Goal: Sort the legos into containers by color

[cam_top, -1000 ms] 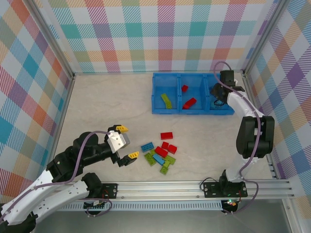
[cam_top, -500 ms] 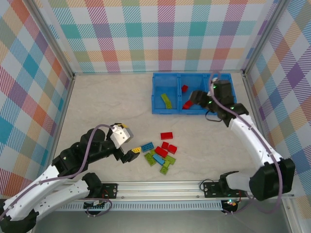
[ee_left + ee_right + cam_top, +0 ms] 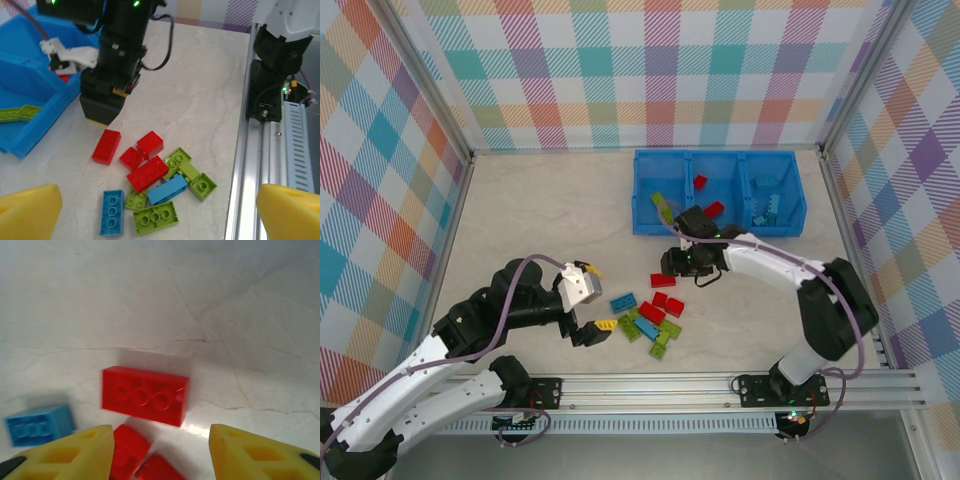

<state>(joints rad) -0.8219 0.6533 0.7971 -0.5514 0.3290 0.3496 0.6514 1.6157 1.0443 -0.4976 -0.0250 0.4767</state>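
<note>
The blue three-compartment bin (image 3: 642, 190) stands at the back; green legos (image 3: 663, 207) lie in its left cell, red ones (image 3: 712, 210) in the middle, blue ones (image 3: 766, 210) on the right. A loose pile of red, blue and green legos (image 3: 652, 320) lies on the table. My right gripper (image 3: 682, 268) hangs open just over a lone red brick (image 3: 663, 280), which lies ahead of its yellow fingertips (image 3: 75, 452), with nothing between them. My left gripper (image 3: 592, 300) stands wide open left of the pile (image 3: 150, 175), holding nothing.
The bin's near corner (image 3: 30, 125) sits left of the right gripper's black body (image 3: 107, 95). An aluminium rail (image 3: 720, 385) with the right arm's base (image 3: 272, 75) runs along the near edge. Checked walls close in the table on three sides.
My right arm has swung from the bin's right compartment leftward and down to the lone red brick by the pile. My left gripper has edged right toward the pile, still open.
</note>
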